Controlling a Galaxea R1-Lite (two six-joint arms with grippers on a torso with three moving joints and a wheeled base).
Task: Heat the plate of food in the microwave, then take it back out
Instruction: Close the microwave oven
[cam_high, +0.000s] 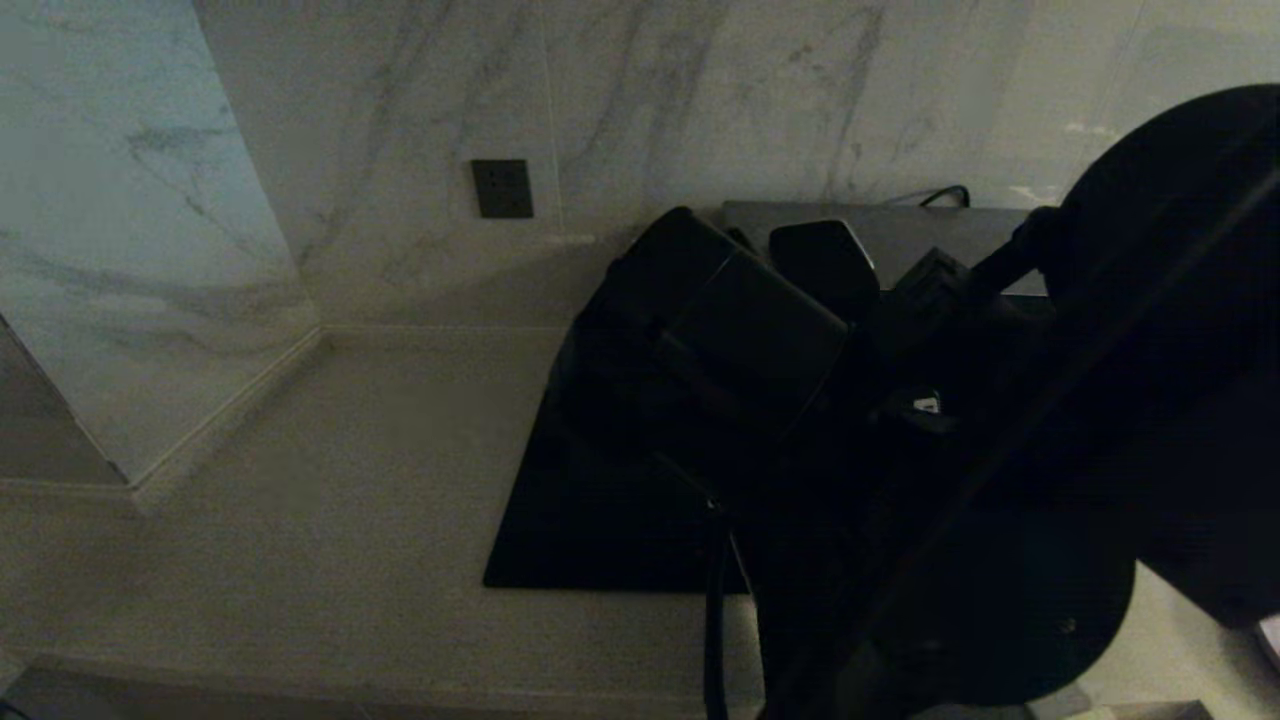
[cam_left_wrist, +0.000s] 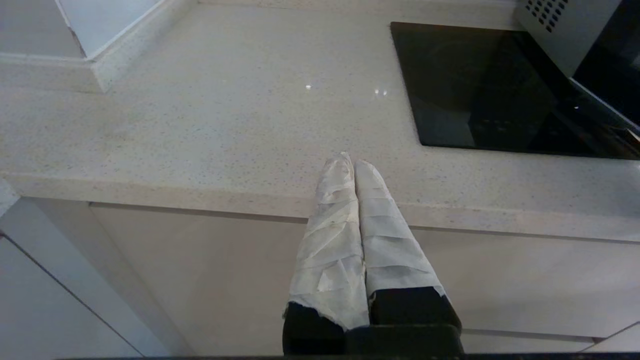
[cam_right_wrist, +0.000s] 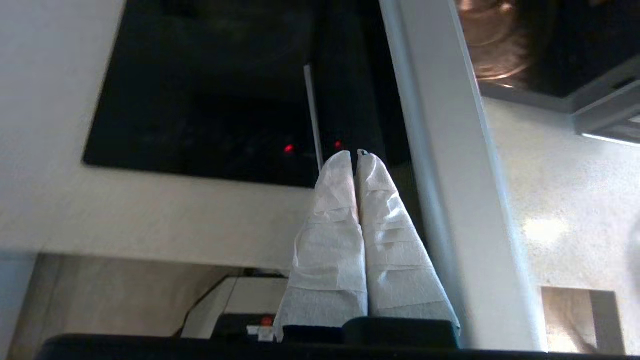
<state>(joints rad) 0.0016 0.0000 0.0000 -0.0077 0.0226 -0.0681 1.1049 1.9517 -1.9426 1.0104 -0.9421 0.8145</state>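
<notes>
The microwave (cam_left_wrist: 565, 30) stands at the back right of the counter; its grey top (cam_high: 900, 235) shows behind my right arm (cam_high: 1000, 450). My right gripper (cam_right_wrist: 352, 155) is shut with nothing in it. Its taped tips are close to the microwave's dark glass front (cam_right_wrist: 350, 90), beside a broad silver edge (cam_right_wrist: 440, 150). Past that edge a round glassy glint (cam_right_wrist: 495, 45) shows in a dark space. I cannot tell how far the door stands open. The plate of food is out of view. My left gripper (cam_left_wrist: 350, 161) is shut and empty, hanging over the counter's front edge.
A flat black square mat (cam_left_wrist: 475, 90) lies on the pale speckled counter (cam_left_wrist: 225, 110) left of the microwave. A marble wall with a dark socket (cam_high: 502, 188) runs behind, and a wall corner (cam_high: 150, 300) juts out at the left.
</notes>
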